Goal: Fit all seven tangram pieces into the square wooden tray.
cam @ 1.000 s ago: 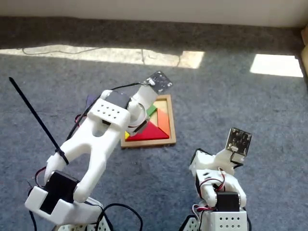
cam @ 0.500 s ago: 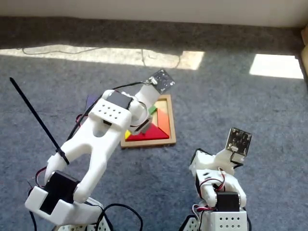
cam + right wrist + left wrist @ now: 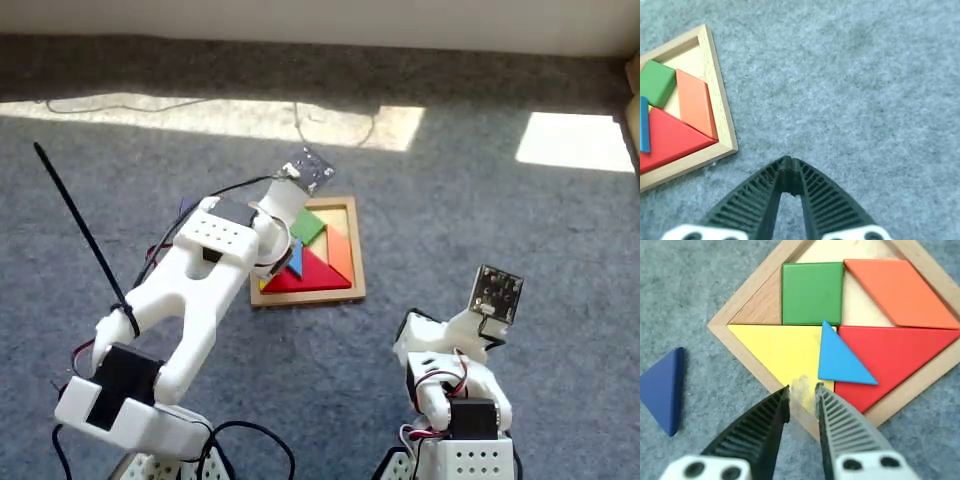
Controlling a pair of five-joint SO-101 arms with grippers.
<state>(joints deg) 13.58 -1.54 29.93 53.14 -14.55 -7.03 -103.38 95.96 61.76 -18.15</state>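
low right in the high view, the right gripper (image 3: 788, 162) sits pinched closed, empty. mid-frame, the left gripper (image 3: 801, 389) hangs slightly parted, holding nothing, over the tray (image 3: 747, 292). inside lie a yellow triangle (image 3: 775, 347), green square (image 3: 812, 292), orange parallelogram (image 3: 895, 292) and red triangle (image 3: 900, 352), with a light blue triangle (image 3: 837, 357) crooked on top. two gaps show bare wood, and a dark blue triangle (image 3: 662, 390) lies outside on the carpet (image 3: 685, 285).
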